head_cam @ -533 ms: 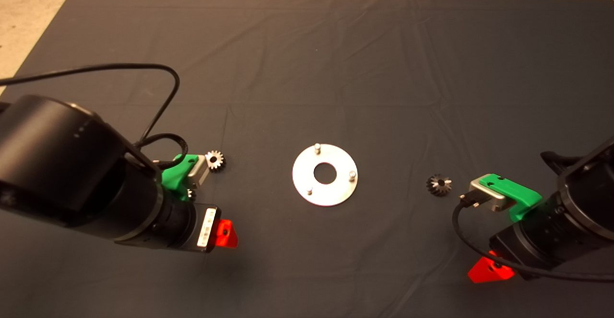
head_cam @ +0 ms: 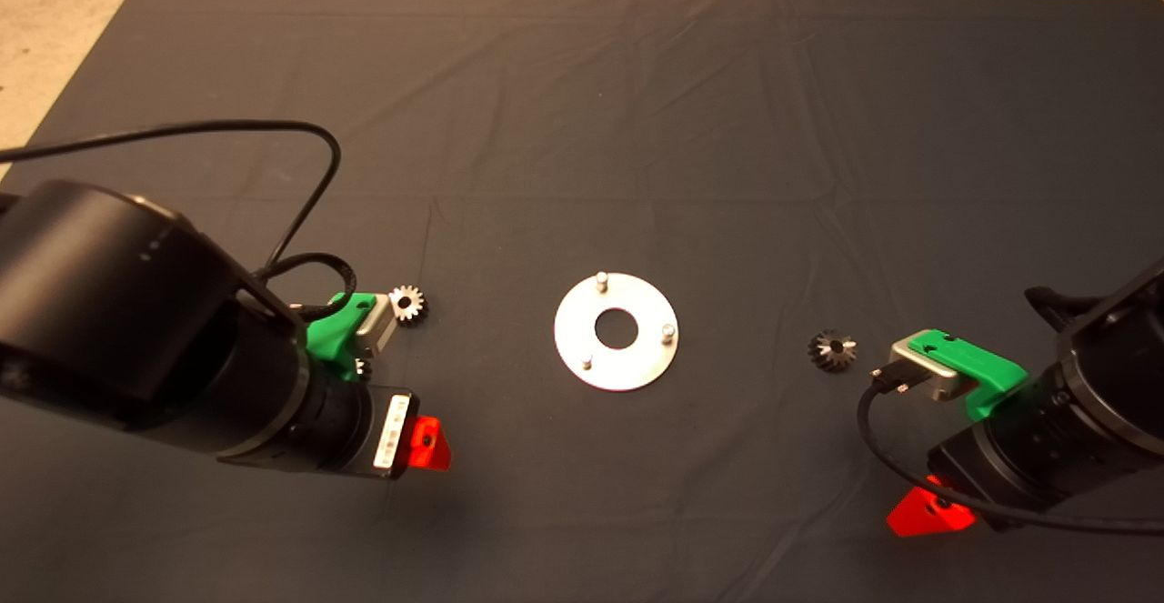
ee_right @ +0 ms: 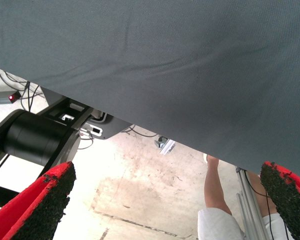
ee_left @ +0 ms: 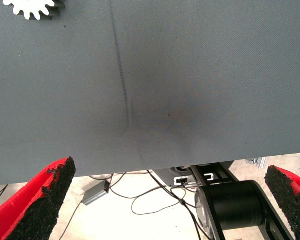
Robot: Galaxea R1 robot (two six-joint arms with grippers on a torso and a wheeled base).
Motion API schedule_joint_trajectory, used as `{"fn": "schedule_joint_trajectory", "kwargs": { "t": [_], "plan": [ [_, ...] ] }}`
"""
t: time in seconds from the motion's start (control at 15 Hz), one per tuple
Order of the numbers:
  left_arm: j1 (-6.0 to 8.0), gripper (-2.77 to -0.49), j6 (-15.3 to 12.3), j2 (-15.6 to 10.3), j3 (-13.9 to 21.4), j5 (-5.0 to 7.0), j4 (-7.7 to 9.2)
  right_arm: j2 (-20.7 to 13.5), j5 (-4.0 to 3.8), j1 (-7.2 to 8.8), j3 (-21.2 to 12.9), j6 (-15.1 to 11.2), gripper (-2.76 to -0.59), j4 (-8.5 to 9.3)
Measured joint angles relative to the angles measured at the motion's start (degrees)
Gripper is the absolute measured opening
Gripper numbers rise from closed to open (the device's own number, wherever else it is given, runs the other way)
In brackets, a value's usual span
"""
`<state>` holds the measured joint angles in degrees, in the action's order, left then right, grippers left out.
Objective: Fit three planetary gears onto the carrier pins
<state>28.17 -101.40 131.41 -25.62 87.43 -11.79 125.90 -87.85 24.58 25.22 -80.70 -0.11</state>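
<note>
A flat silver disc (head_cam: 637,362) with a central hole lies mid-mat, and its three carrier pins (head_cam: 601,281) (head_cam: 668,332) (head_cam: 587,362) stand bare. One planetary gear (head_cam: 407,303) rests left of the disc, just beyond my left arm's green wrist mount. A second gear (head_cam: 832,349) lies right of the disc, close to my right wrist mount. My left gripper (head_cam: 427,444) hovers at the lower left; its wrist view shows the fingers (ee_left: 45,200) wide apart with nothing between them and a gear (ee_left: 32,6) at the picture's edge. My right gripper (head_cam: 929,512) hangs at the lower right, equally open (ee_right: 168,167).
The dark mat (head_cam: 582,130) covers the table, wrinkled in places. Beyond its front edge the wrist views show floor, cables (ee_left: 155,192), black robot base parts (ee_right: 35,137) and a person's leg (ee_right: 217,192). A black cable (head_cam: 273,130) loops over my left arm.
</note>
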Motion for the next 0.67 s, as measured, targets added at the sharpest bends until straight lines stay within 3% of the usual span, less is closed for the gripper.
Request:
{"fn": "schedule_joint_trajectory", "kwargs": {
  "t": [0.2, 0.67],
  "plan": [
    [-0.01, -0.50, 0.6, 0.3, -1.9, 0.02, 0.00, 0.0, 0.00, 0.00, 0.0, 0.0, -0.61, 0.00],
    [-0.01, -0.50, 3.0, 3.7, -6.4, 0.02, -0.06, 0.0, 0.00, 0.00, 0.0, 0.0, -0.61, 0.00]
  ]
}}
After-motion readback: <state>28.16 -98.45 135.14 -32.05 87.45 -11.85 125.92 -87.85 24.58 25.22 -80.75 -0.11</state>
